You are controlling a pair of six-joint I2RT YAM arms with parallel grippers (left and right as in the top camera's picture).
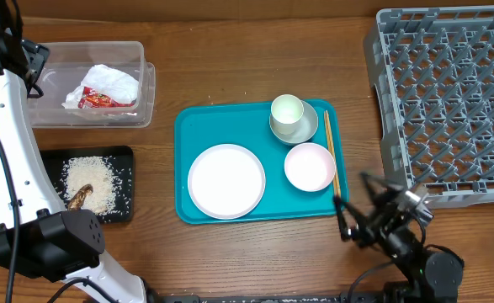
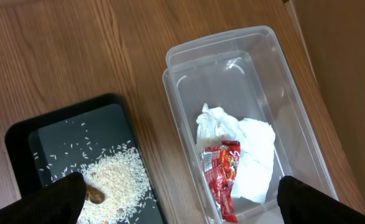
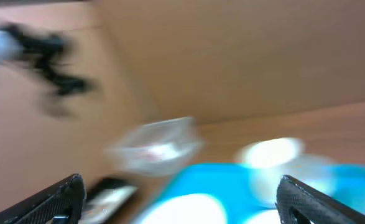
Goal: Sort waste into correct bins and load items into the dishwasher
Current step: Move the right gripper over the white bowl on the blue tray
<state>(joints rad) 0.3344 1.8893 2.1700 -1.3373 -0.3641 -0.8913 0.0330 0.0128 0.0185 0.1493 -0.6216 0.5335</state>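
The left end effector (image 2: 181, 183) hangs over the left end of the worktop (image 2: 45, 50), fingers spread wide and empty. Under it lies the clear tub (image 2: 232, 87), which holds a crumpled white napkin (image 2: 247, 149) and a red printed wrapper (image 2: 222, 177). Just beside the tub is the black tray (image 2: 89, 124) with scattered rice (image 2: 117, 177) and a brown scrap (image 2: 95, 196). The right end effector (image 3: 181, 182), also wide and empty, sits near the teal tray's (image 1: 196, 126) front right corner, close to the chopsticks (image 1: 331, 160) and the white bowl (image 1: 310, 166). Its own view is blurred.
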